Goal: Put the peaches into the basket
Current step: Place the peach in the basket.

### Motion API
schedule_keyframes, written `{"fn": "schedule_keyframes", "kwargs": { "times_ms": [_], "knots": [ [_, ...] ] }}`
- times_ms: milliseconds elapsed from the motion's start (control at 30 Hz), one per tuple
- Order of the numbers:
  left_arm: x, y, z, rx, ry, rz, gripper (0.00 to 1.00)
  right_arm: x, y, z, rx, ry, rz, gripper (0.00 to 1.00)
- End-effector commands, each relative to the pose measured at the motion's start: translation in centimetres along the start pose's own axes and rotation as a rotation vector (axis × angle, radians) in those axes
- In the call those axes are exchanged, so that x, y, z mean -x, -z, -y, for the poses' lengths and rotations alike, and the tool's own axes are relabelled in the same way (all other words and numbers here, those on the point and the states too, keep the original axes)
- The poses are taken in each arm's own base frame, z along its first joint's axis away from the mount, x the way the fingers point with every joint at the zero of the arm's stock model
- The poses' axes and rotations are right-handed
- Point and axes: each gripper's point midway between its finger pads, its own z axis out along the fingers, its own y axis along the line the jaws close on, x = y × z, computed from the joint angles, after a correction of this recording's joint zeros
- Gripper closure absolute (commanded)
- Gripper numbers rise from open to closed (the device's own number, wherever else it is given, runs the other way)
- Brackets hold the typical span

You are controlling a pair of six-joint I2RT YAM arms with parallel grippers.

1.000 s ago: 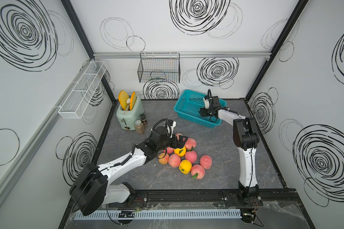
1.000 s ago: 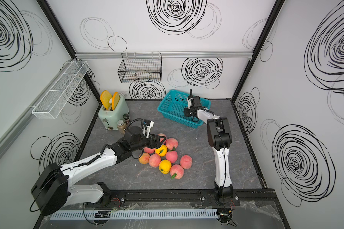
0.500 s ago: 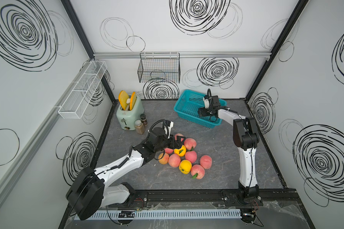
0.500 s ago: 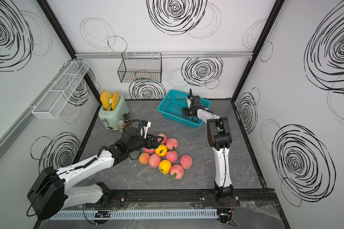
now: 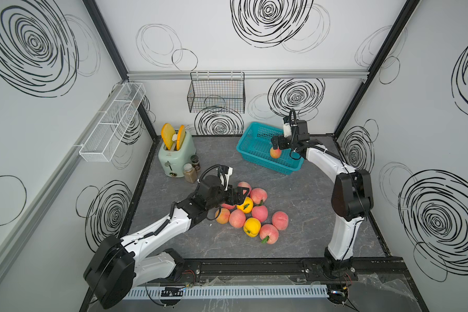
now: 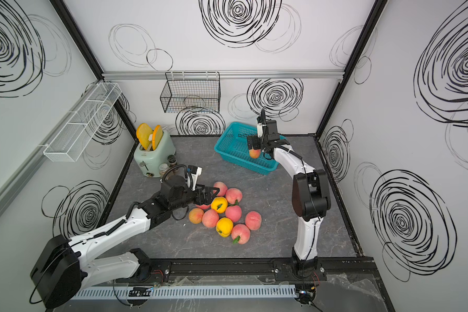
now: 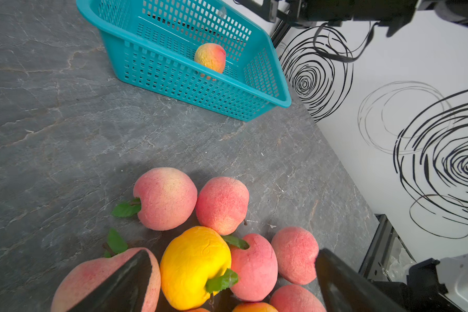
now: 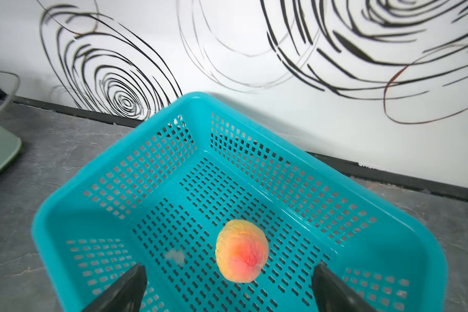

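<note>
1. Since a second ago your right gripper (image 5: 276, 145) has let go: it was closed on a peach above the basket (image 5: 257, 159), and now its jaws stand wide, as the right wrist view shows.
2. That peach (image 8: 241, 251) (orange-yellow with a pink blush) is now inside the basket, below the gripper and clear of both fingers, near the middle of the floor.
3. Your left arm has edged back from the pile over the same second.
4. Your left gripper (image 5: 240, 195) is spread wide and holds nothing. In the left wrist view a yellow peach (image 7: 195, 267) sits between its fingers (image 7: 125, 283); whether either finger touches fruit, you cannot tell.
5. Ten peaches (image 5: 260, 212) are clustered on the grey worktop (image 5: 308, 216), seven pink-red, two yellow and one orange, most touching a neighbour.
6. You have the basket at the back of the worktop, well apart from the pile.
</note>
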Motion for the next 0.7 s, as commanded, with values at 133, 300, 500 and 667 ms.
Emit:
{"fn": "schedule_keyframes", "kwargs": {
  "times_ms": [133,300,500,667],
  "knots": [
    [-0.7,1.4,-1.2,0.049,-0.012,0.005,0.02,-0.8,5.2,-3.6,0.039,0.024,0.051,0.01],
    [-2.0,2.3,-2.0,0.076,-0.009,-0.017,0.02,-2.7,8.6,-7.4,0.092,0.049,0.069,0.01],
    [-4.3,3.4,-3.5,0.122,0.002,-0.061,0.02,-6.1,12.0,-10.6,0.176,0.057,0.061,0.01],
    [-6.0,4.3,-4.5,0.152,0.031,-0.092,0.02,-9.1,14.3,-12.6,0.238,0.091,0.026,0.01]
  ]
}}
